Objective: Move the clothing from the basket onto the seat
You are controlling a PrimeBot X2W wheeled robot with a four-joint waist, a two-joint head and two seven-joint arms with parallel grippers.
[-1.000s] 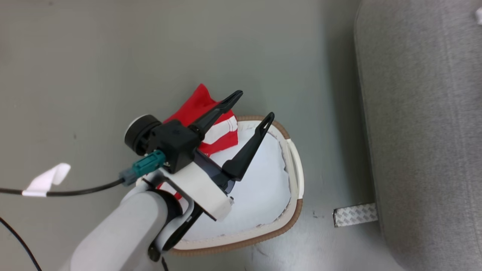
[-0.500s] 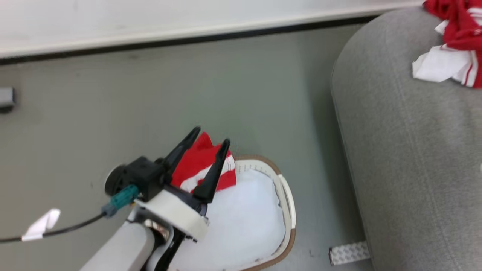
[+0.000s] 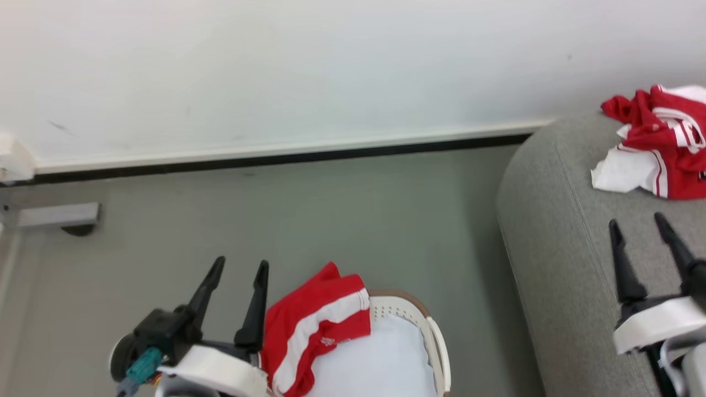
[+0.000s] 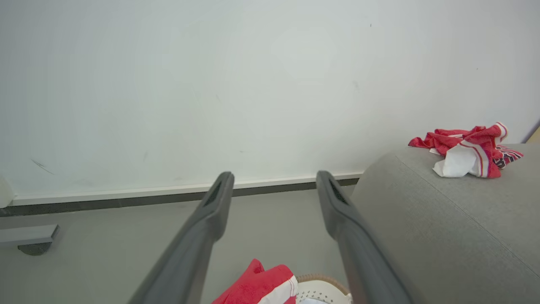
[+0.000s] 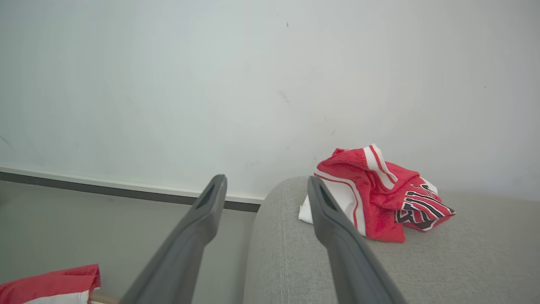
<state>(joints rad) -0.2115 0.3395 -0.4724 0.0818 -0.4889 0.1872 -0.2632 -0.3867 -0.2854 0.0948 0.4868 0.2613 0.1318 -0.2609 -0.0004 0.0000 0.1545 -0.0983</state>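
Red garment (image 3: 317,325), white band along it, probably shorts: draped over the far rim of the laundry basket (image 3: 411,317), part hanging outside, part over the white lining. It lies just beside the left gripper (image 3: 241,262), on that gripper's right, below its fingertips and close to the right finger; contact cannot be told. Long axis judged diagonal, slanting from ahead and to the right of the gripper down toward its wrist. In the left wrist view the cloth is seen low between the two fingers.

Left gripper: fingers spread, nothing between them. Clearly the nearer arm; a short turn to the right and down is judged enough for a grasp.

Right gripper (image 3: 636,220): fingers apart, nothing held, poised over the grey sofa (image 3: 551,248), well apart from the basket.

Ahead of the right gripper, a crumpled red-and-white jersey (image 3: 656,143) is already lying on the sofa.

Writing: black-and-white lettering (image 5: 422,207) noted on the jersey, folded over, not legible. A small white mark is seen on the red garment, too small to read. No other labels made out.
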